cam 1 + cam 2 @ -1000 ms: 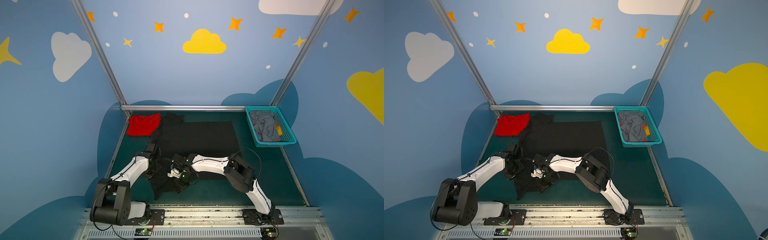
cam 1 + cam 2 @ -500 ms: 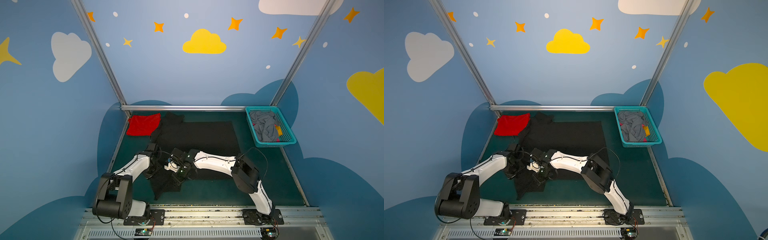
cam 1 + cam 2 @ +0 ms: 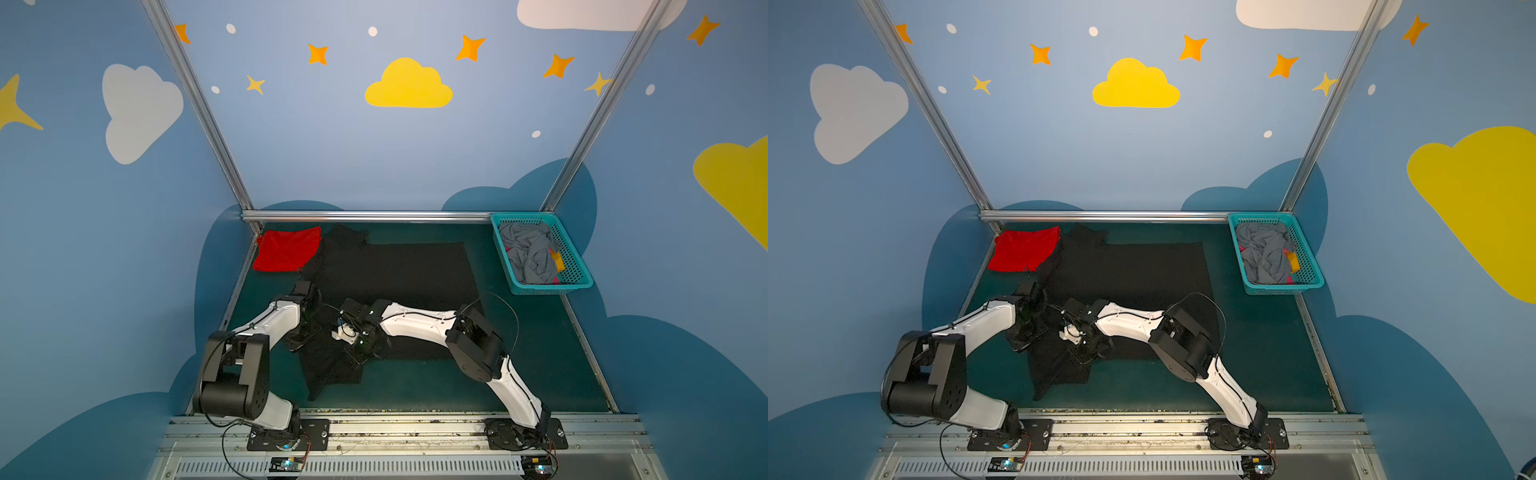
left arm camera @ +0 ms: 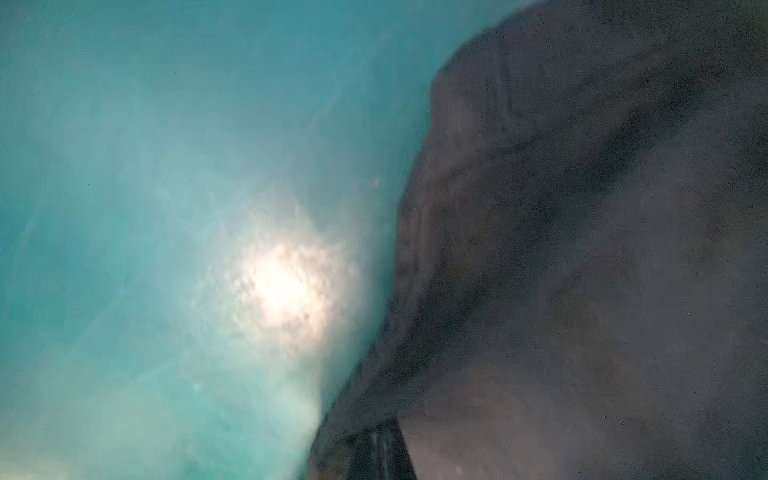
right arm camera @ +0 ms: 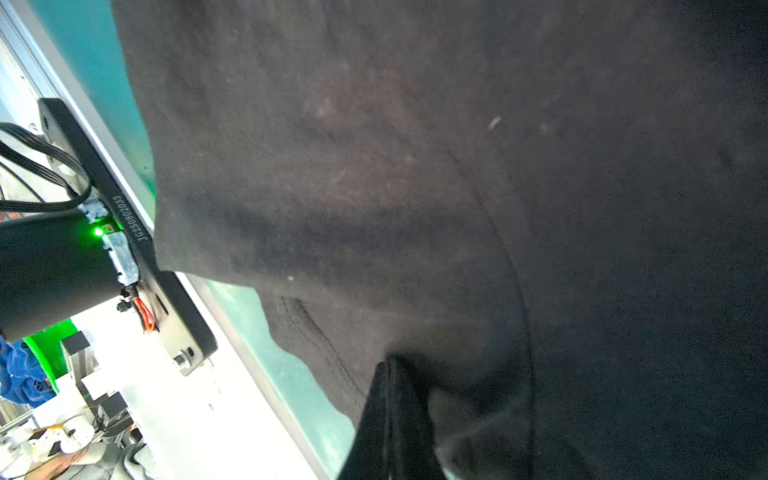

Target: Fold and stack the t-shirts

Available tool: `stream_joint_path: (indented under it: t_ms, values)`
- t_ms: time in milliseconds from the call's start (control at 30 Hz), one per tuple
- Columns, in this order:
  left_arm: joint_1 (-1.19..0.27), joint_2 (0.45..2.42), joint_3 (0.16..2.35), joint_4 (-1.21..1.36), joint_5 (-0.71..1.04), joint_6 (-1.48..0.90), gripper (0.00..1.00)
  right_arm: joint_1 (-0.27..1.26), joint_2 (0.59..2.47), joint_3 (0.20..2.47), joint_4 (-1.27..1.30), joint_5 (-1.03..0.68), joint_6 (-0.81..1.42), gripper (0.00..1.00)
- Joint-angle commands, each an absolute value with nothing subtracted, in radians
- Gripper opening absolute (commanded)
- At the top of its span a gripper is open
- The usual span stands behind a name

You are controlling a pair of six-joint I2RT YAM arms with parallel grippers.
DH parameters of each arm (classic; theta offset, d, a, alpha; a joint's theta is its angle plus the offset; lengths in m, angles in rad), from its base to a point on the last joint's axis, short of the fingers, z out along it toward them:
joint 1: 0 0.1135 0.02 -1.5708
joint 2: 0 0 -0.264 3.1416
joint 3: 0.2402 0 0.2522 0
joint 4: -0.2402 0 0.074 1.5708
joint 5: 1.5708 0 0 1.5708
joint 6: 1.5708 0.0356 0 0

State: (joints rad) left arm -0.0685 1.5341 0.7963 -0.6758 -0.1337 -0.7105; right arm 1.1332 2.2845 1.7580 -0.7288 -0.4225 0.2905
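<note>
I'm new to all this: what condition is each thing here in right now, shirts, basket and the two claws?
black t-shirt: mostly spread flat, near-left part bunched, pinched by both grippers.
red t-shirt: folded, lying at the far left corner.
teal basket: holding crumpled grey clothes.
left gripper: shut on the black t-shirt.
right gripper: shut on the black t-shirt.

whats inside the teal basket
A crumpled grey cloth fills most of the teal basket, with a yellow piece and pink bits showing at its edge. Anything beneath the grey cloth is covered.
</note>
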Motion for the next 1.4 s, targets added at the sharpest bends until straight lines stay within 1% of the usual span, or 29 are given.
stream_joint_path:
  t_ms: [0, 167, 400, 567, 733, 833, 867, 967, 1067, 1167, 1233, 1300, 1367]
  values:
    - [-0.05, 1.598, 0.819, -0.676, -0.179, -0.675, 0.05, 1.137, 2.288, 1.697, -0.834, -0.352, 0.272, 0.0]
    - [-0.028, 1.687, 0.858, -0.643, -0.151, -0.64, 0.05, 1.145, 2.246, 1.63, -0.856, -0.378, 0.255, 0.0]
    - [-0.02, 1.773, 0.958, -0.681, -0.137, -0.613, 0.05, 1.146, 2.203, 1.56, -0.857, -0.387, 0.258, 0.0]
    - [-0.016, 1.81, 1.017, -0.711, -0.172, -0.595, 0.05, 1.145, 2.189, 1.526, -0.856, -0.391, 0.269, 0.0]
    - [-0.016, 1.801, 1.019, -0.71, -0.133, -0.581, 0.05, 1.146, 2.14, 1.522, -0.845, -0.431, 0.269, 0.0]
    - [-0.021, 1.745, 1.02, -0.721, -0.107, -0.577, 0.05, 1.14, 2.101, 1.551, -0.834, -0.478, 0.266, 0.0]
    - [-0.022, 1.72, 1.024, -0.724, -0.1, -0.577, 0.06, 1.136, 2.088, 1.561, -0.825, -0.492, 0.267, 0.02]
    - [-0.03, 1.635, 1.061, -0.751, -0.08, -0.573, 0.09, 1.112, 2.049, 1.605, -0.81, -0.527, 0.271, 0.07]
    - [-0.031, 1.578, 1.145, -0.811, -0.065, -0.557, 0.17, 1.064, 2.014, 1.661, -0.811, -0.562, 0.269, 0.12]
    - [-0.033, 1.559, 1.248, -0.868, -0.064, -0.532, 0.28, 0.99, 1.972, 1.685, -0.804, -0.59, 0.264, 0.16]
    - [-0.032, 1.562, 1.312, -0.878, -0.067, -0.518, 0.38, 0.926, 1.944, 1.693, -0.803, -0.596, 0.254, 0.2]
    - [-0.031, 1.585, 1.372, -0.856, -0.074, -0.512, 0.45, 0.846, 1.922, 1.699, -0.806, -0.586, 0.247, 0.22]
    - [-0.028, 1.633, 1.444, -0.841, -0.069, -0.488, 0.54, 0.761, 1.914, 1.714, -0.807, -0.578, 0.243, 0.23]
